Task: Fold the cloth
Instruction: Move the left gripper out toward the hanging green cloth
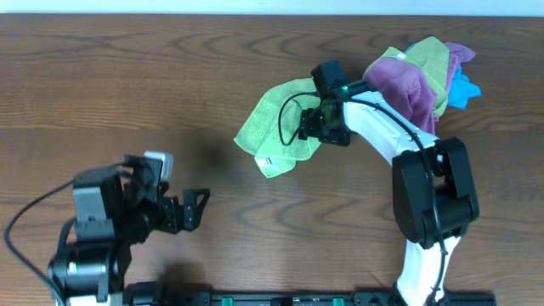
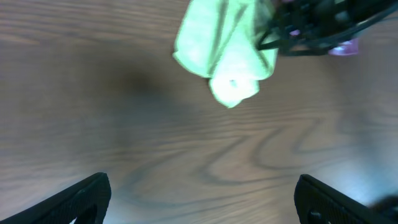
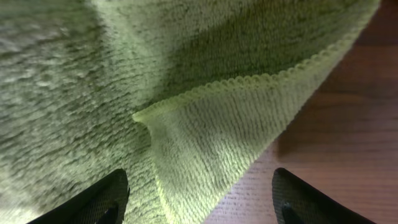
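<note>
A light green cloth [image 1: 276,127] lies crumpled on the wooden table, a white tag at its lower corner. It also shows in the left wrist view [image 2: 224,53] and fills the right wrist view [image 3: 186,93]. My right gripper [image 1: 316,126] is open, its fingers [image 3: 199,199] spread just above the cloth's right part and a folded edge. My left gripper [image 1: 197,208] is open and empty at the lower left, its fingertips [image 2: 202,199] over bare wood, well apart from the cloth.
A pile of other cloths, purple [image 1: 408,85], green and blue [image 1: 461,89], lies at the back right beside the right arm. Bare wooden table [image 1: 127,85] lies to the left of the green cloth.
</note>
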Available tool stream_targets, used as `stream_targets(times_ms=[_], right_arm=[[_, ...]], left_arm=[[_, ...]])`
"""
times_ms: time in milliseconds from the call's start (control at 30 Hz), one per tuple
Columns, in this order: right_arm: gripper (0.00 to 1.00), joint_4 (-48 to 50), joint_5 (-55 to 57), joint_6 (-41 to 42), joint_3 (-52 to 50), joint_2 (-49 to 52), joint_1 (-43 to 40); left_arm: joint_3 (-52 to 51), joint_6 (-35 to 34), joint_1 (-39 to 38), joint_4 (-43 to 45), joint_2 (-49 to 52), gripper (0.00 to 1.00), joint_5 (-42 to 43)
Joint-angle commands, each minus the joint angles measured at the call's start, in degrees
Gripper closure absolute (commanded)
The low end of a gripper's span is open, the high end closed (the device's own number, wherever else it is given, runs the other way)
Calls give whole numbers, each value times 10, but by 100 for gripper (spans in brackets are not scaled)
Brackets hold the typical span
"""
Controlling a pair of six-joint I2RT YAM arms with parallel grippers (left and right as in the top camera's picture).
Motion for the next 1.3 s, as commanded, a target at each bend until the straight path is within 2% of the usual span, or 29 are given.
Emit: stream_targets(times_ms=[0,100,167,233,367,433,667,933,1167,1267], right_arm=[[27,8,-4,15,5,9,-2],[29,17,-3,14,5,12,-2],[34,23,-3,15,5,15,-2],[47,23,2,14,5,16,-2],[85,22,19,14,5,16,-2],[98,17,27,14,5,16,-2],[99,-10,37,4,5,14,-2],[98,-102,142,8,5,-44,-2],[98,-144,147,8,5,-117,-2],[98,-164,164,10,5,-136,-2]], left_arm=[[16,-12,-2,0,40,5,75],[16,-38,-2,5,70,5,78],[16,-65,-2,10,92,5,78],[16,-94,-2,13,110,5,78],[16,-151,-2,16,139,5,78],[16,-170,-2,16,148,5,78],[16,-197,-2,16,162,5,77],[16,-224,-3,31,168,5,75],[15,-316,-5,51,210,5,75],[15,-330,-20,60,243,5,74]])
